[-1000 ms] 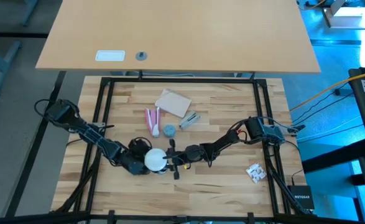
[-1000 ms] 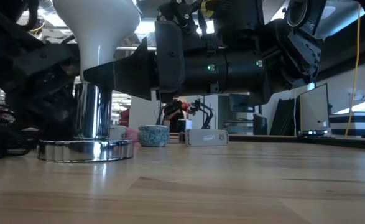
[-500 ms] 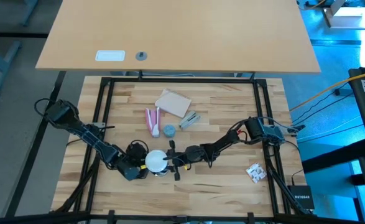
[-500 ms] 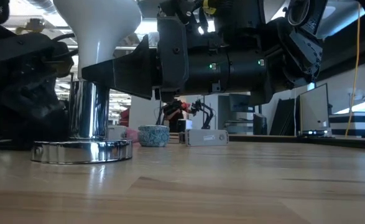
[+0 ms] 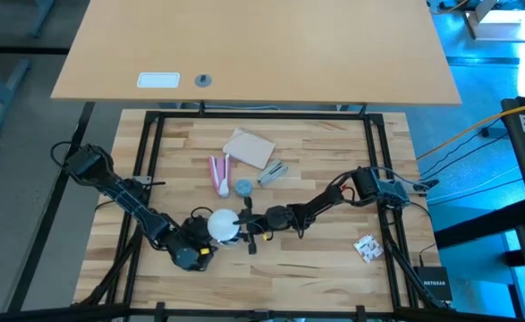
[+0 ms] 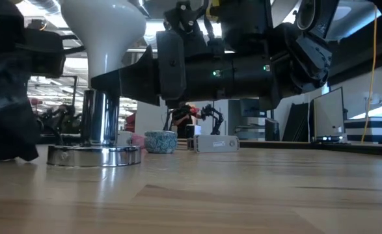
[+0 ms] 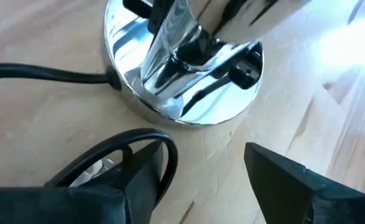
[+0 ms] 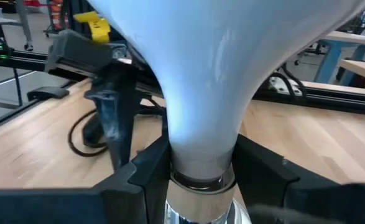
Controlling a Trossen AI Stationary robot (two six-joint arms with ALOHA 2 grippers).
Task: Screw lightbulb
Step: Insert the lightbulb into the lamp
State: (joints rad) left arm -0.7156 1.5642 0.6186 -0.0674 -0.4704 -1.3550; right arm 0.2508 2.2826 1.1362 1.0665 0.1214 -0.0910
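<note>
The bulb (image 8: 201, 93) stands upright in the chrome socket (image 6: 101, 123) on its round base (image 7: 188, 102), near the middle of the table. The right gripper (image 8: 198, 165) is clamped on its neck; best to turn it level and gently so the base doesn't skid. The left gripper (image 7: 210, 171), fingers apart, sits just beside the base and could steady it. Farther back, the small box's (image 6: 213, 143) label is too small to read.
</note>
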